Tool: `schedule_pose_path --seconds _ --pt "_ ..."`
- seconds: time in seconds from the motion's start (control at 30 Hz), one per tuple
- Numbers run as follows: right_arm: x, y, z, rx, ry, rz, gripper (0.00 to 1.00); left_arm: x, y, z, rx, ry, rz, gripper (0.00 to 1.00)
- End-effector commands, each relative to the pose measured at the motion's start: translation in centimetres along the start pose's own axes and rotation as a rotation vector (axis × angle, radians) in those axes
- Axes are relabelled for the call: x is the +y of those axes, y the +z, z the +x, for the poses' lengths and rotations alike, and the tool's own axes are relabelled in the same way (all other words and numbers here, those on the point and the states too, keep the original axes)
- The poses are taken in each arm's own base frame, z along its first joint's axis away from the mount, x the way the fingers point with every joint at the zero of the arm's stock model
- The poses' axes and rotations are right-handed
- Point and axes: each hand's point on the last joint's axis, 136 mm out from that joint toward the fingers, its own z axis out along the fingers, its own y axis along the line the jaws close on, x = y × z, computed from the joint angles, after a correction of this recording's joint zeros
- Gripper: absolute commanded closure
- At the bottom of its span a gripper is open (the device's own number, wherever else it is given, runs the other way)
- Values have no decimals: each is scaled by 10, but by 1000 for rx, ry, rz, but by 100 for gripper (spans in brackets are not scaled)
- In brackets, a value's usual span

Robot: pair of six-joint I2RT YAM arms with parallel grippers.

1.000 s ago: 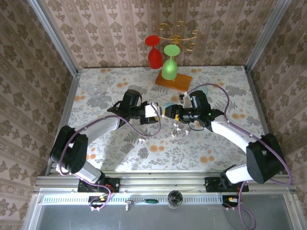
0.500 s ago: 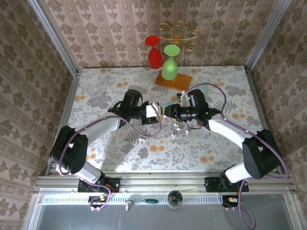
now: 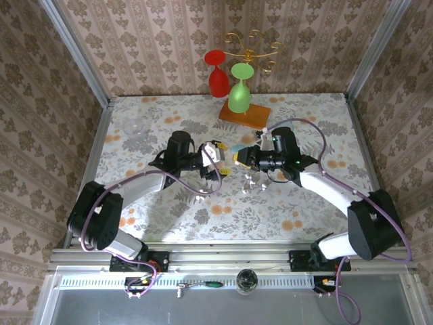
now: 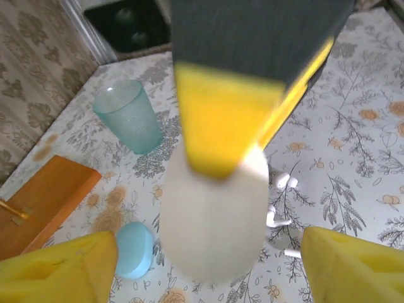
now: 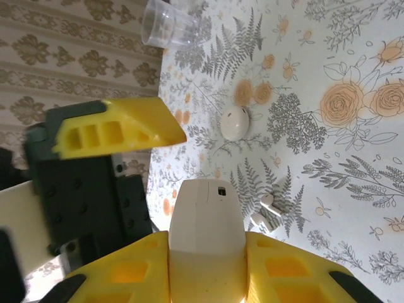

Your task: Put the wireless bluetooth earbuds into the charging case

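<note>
Here the right gripper [image 5: 206, 268] pinches a rounded, pebble-like white plastic charging case [image 5: 205, 214] between its two yellow fingers, both pressed against the sides of the case. The case is smooth and glossy, with a small dark mark near its free end; whether its lid is open I cannot tell. It is held above the flower-patterned table [image 3: 169, 223], near the middle. The left gripper [image 3: 220, 159] faces it from the left with its yellow fingers spread wide, one to each side of the case and apart from it. The tiny glossy white plastic wireless bluetooth earbuds [image 4: 281, 181] lie loose on the table just near of the two grippers, a few short-stemmed pieces close together and none of them in the case. In the left wrist view a round light blue plastic case [image 4: 134, 249] rests on the table beside the held case, and a translucent teal plastic cup [image 4: 129, 117] stands upright farther off, next to an orange wooden board [image 4: 44, 199].
</note>
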Motion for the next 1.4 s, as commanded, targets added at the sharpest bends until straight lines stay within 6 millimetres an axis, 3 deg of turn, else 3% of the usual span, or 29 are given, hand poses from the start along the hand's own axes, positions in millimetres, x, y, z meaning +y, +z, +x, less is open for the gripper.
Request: schedule_pose_path --seconds 0.0,0.27,0.57,0.8,1.07,1.37 --pt "31 -24 -5 -45 -16 -111 77 10 -21 -46 -223 -3 -53 17" --pt "82 -66 -4 -89 75 -378 82 -2 -44 -88 -438 -36 -79 9" --pt "118 -89 -5 -67 172 -593 89 -13 -34 -107 -520 -20 -18 11" --pt "131 -95 -2 -47 157 -617 92 -14 -23 -122 -554 -15 16 17" --pt "130 -89 0 -27 167 -607 96 -22 -22 -142 -590 -12 96 30" --pt "126 -80 3 -4 159 -592 100 -30 -25 -148 -597 -31 152 42"
